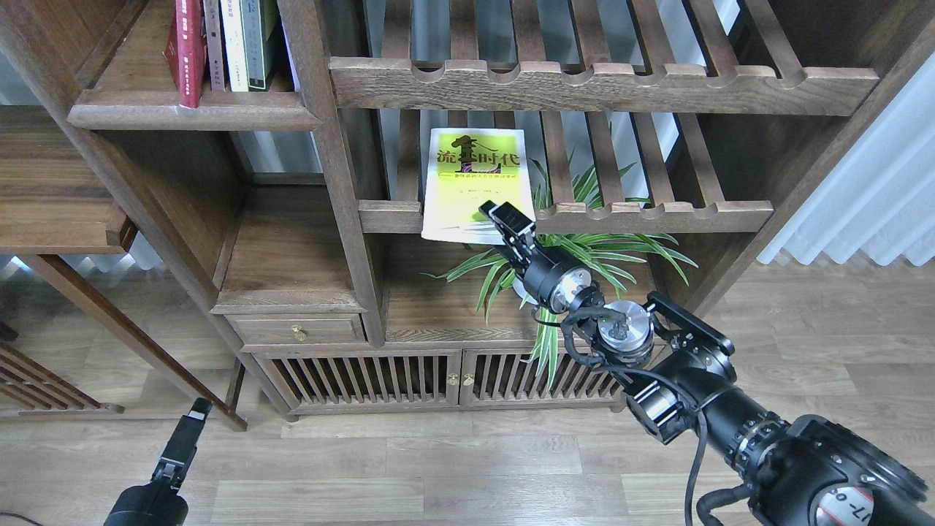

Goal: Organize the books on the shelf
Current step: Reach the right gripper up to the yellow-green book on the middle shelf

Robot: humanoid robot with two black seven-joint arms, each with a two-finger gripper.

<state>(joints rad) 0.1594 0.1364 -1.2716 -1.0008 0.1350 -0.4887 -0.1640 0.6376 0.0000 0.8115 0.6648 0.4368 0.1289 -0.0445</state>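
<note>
Mid-frame, the right gripper (505, 219) reaches the yellow book's (476, 179) overhanging near corner — finger state unclear. A shallow bite could drop it onto the plant (584, 252).

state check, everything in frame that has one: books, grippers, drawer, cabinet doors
yellow-green book: flat, face up on slatted rack, front edge overhanging the rail
right gripper: at the book's front edge; grip cannot be told
left gripper: low, away from everything; open or shut cannot be told
upright books: standing on solid shelf
drawer: closed
cabinet doors: closed
</note>
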